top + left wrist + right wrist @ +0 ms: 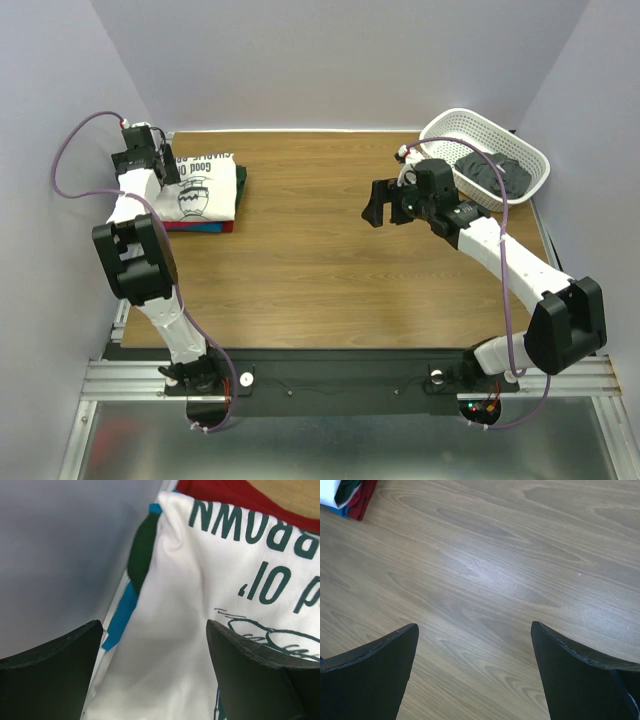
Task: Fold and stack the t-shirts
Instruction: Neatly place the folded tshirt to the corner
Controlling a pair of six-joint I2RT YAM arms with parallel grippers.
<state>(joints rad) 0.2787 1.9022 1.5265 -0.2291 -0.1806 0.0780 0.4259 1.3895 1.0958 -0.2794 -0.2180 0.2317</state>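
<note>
A folded white t-shirt with dark green print lies on top of a stack at the table's far left; red and blue folded shirts show under it. In the left wrist view the white shirt covers the middle and right, with a green sleeve, a blue edge and a red edge. My left gripper hangs open just above the stack's far left corner, holding nothing. My right gripper is open and empty above bare wood at mid-table. The stack's corner shows in the right wrist view.
A white plastic lattice basket stands at the far right corner with dark cloth inside. Grey walls close in the left, back and right sides. The wooden table spans between the stack and the basket.
</note>
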